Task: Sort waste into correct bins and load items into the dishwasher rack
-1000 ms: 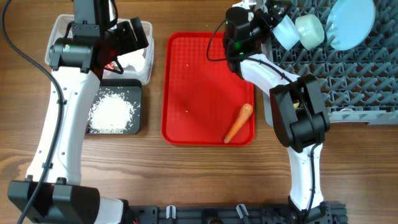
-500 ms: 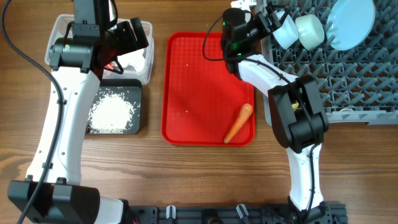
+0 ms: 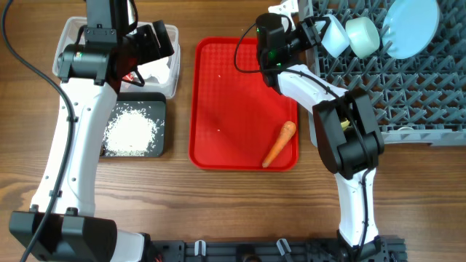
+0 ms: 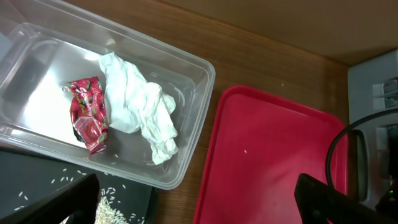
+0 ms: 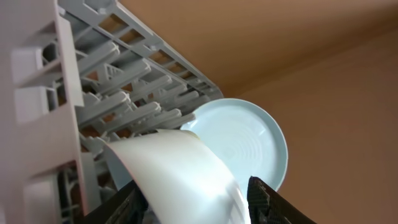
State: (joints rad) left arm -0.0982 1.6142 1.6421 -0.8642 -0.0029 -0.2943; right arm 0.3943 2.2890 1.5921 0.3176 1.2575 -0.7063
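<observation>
Carrot (image 3: 279, 143), one, on red tray (image 3: 226, 94); one wrapper (image 4: 87, 113) and one tissue (image 4: 142, 107) in clear tub (image 4: 186, 93); rice (image 3: 131, 131) in black tray (image 3: 162, 127); two bowls (image 3: 362, 35) and one plate (image 3: 410, 25) in rack (image 3: 408, 87); left tool (image 4: 193, 202) apart, right tool (image 5: 186, 196) around a bowl, grip unclear.

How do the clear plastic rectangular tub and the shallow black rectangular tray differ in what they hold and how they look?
The clear plastic rectangular tub has see-through walls; the shallow black rectangular tray is dark and opaque. The tub holds a red snack wrapper and a crumpled white tissue; the tray holds loose white rice grains. Both are rectangular and sit left of the flat red tray.
</observation>
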